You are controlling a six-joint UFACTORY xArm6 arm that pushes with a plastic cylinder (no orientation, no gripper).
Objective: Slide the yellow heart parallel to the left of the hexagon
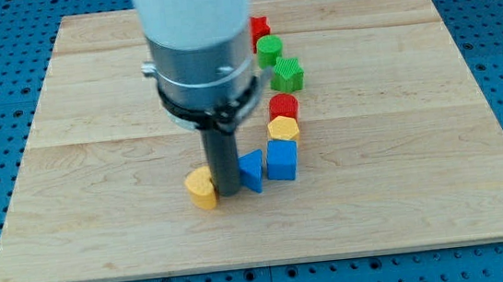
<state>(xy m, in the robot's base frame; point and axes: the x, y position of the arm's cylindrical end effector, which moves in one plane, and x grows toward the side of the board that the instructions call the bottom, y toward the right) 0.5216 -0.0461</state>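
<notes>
The yellow heart lies on the wooden board, below the middle. My tip stands right beside it, touching its right side, between it and a blue triangular block. The yellow hexagon lies up and to the right, between a red round block above it and a blue cube below it. The heart is lower than the hexagon and well to its left.
A green round block, a green block and a red block, partly hidden by the arm, form a column at the view's top. The arm's wide white and grey body hides the board's upper middle. Blue pegboard surrounds the board.
</notes>
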